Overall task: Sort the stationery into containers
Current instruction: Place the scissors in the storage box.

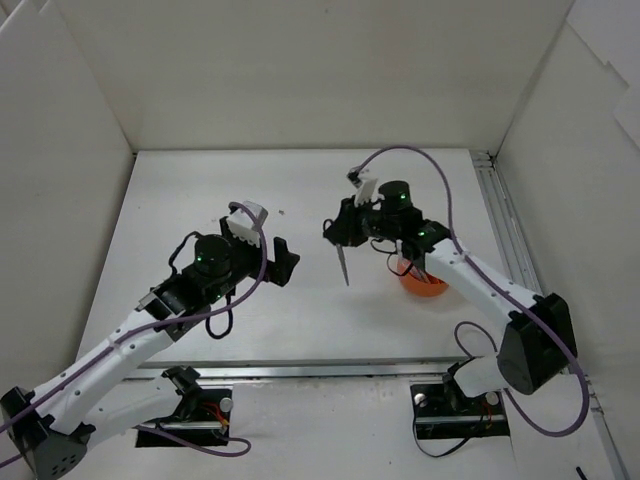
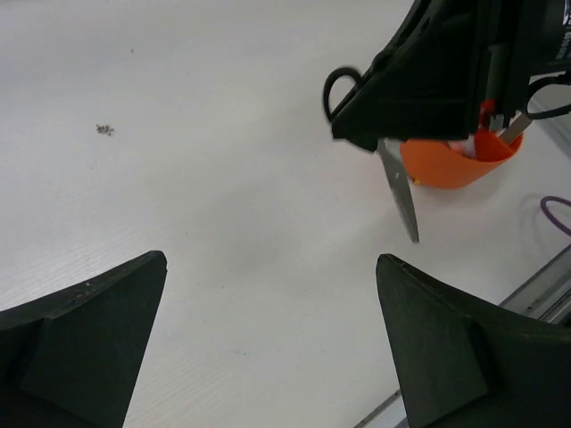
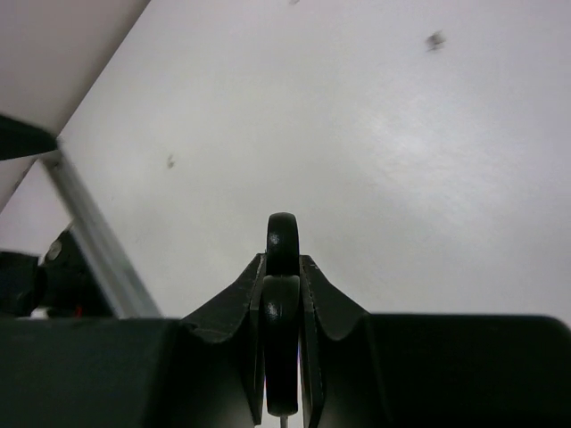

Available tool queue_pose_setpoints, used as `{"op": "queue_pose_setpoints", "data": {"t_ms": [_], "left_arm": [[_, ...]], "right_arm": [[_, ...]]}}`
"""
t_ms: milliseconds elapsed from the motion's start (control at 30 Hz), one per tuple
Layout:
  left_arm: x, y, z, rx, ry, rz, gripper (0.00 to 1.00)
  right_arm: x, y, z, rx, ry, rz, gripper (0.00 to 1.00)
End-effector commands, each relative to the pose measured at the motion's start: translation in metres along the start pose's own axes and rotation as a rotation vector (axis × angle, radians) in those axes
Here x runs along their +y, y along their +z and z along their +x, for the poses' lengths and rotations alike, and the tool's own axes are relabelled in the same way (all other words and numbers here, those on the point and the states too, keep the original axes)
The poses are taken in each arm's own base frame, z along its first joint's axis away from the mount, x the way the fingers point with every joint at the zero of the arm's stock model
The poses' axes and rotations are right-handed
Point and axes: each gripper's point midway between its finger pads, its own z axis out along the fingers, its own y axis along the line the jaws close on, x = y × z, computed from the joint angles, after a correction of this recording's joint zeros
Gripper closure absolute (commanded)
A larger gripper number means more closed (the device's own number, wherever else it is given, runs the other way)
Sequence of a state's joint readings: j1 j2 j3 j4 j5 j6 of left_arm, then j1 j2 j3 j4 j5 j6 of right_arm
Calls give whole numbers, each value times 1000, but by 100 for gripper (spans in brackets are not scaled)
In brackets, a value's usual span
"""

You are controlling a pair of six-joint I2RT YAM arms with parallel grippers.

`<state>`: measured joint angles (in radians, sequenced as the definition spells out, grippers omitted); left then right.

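Observation:
A pair of scissors with black handles hangs blade-down over the table, my right gripper shut on its handles. In the right wrist view the handle loop sits pinched in that gripper. The left wrist view shows the blade pointing down beside the round orange container, which has stationery sticking out of it. From above, the container lies just right of the scissors, partly hidden under the right arm. My left gripper stands wide open and empty, left of the scissors.
White walls enclose the table on three sides. A metal rail runs along the right edge and another along the front. A small dark speck lies on the table surface. Purple cables loop around both arms.

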<state>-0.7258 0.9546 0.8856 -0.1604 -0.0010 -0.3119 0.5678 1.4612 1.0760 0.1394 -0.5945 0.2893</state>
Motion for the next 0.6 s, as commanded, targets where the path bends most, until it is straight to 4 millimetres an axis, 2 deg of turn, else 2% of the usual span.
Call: {"op": "queue_pose_setpoints", "data": {"t_ms": [0, 33, 100, 133, 167, 233, 267, 300, 333, 367, 400, 467, 500, 567], "left_arm": [[-9, -27, -24, -96, -25, 48, 0], [-6, -36, -27, -120, -34, 38, 0], [6, -41, -19, -119, -59, -19, 0], [11, -45, -19, -130, -67, -44, 0], [15, -46, -11, -118, -73, -62, 1], [23, -48, -3, -109, -98, -100, 1], [25, -46, 4, -96, -102, -110, 1], [26, -45, 8, -83, -110, -117, 0], [26, -43, 10, -75, -114, -118, 0], [26, -42, 13, -65, -118, -120, 0], [27, -38, 16, -53, -119, -126, 0], [29, -36, 15, -43, -120, -138, 1], [29, -33, 17, -33, -119, -136, 1], [29, -30, 17, -22, -114, -143, 1]], "right_arm": [[-33, -55, -63, -240, -119, 220, 100], [-34, -71, -70, -284, -141, 256, 100], [-58, -102, -84, -359, -190, 404, 100], [-57, -118, -87, -399, -213, 440, 100], [-70, -136, -96, -450, -233, 529, 100], [-75, -162, -96, -519, -252, 604, 100], [-85, -180, -103, -582, -257, 685, 100], [-97, -186, -91, -589, -242, 739, 100], [-94, -200, -93, -637, -251, 770, 100], [-101, -215, -96, -692, -251, 840, 100], [-111, -218, -84, -687, -248, 884, 100], [-117, -239, -85, -744, -280, 983, 100], [-124, -241, -77, -737, -279, 1017, 100], [-132, -249, -73, -738, -301, 1091, 100]]}}
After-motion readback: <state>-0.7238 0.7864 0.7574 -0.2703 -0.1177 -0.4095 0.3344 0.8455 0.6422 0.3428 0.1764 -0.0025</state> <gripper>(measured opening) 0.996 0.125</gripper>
